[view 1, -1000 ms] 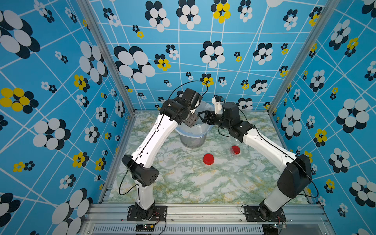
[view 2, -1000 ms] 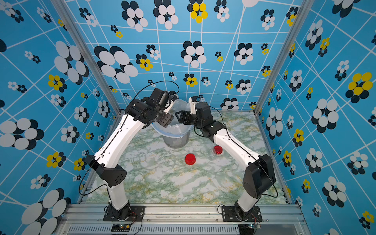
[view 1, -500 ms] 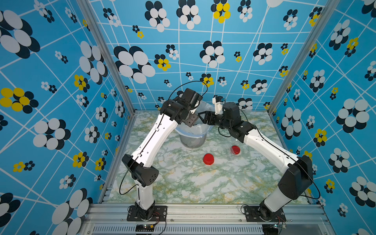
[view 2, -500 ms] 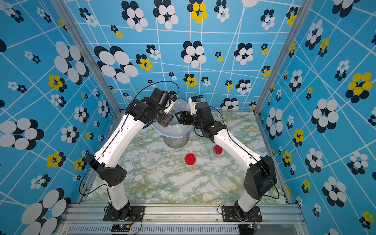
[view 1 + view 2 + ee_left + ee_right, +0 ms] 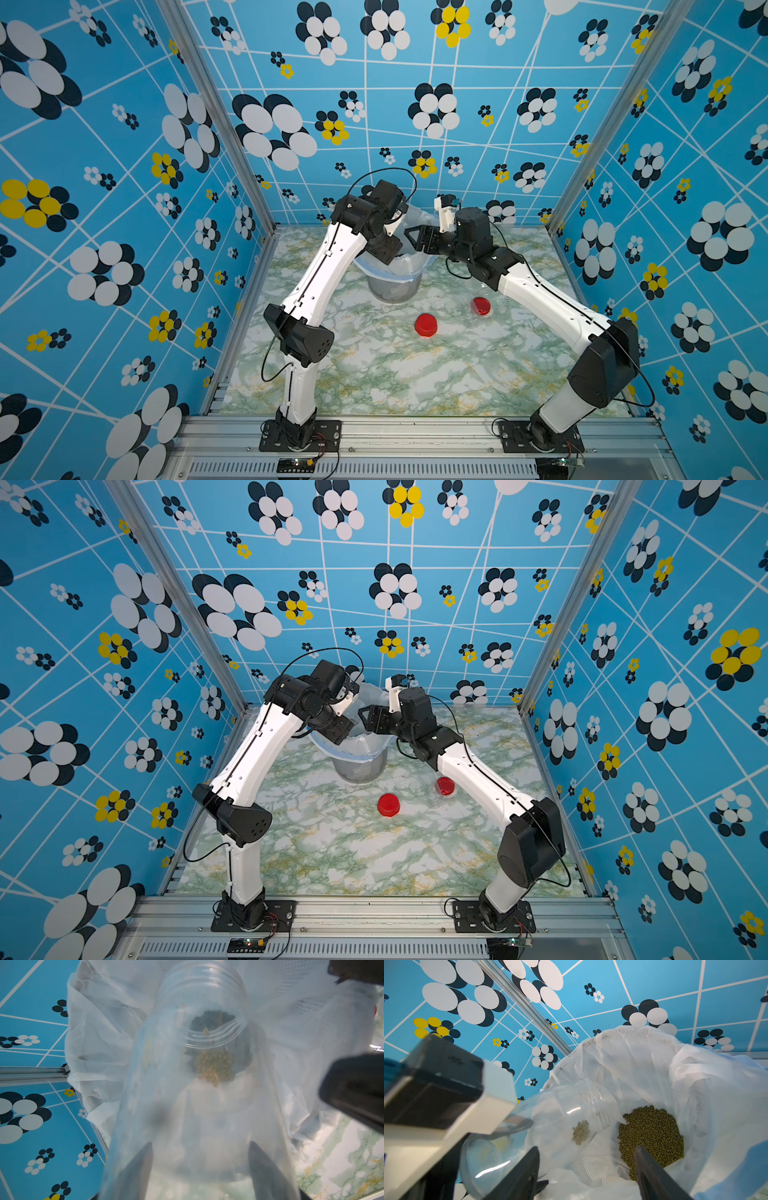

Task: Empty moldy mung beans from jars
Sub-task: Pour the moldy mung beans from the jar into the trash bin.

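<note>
The left fingers (image 5: 139, 1172) clamp the tilted jar (image 5: 199, 1115), mouth down over the bag-lined bucket (image 5: 392, 286), far on the table (image 5: 374, 374). A clump of mung beans (image 5: 215, 1066) clings near the mouth; a steeper tilt or a shake would likely free it. The right fingers (image 5: 527, 1169) hang spread and empty.

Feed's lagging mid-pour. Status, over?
Left hand gripping jar, tipped into bag-lined bucket. Small bean clump left inside near the mouth; pile already in bucket. Right hand open, empty, close by. Nothing blocking.
</note>
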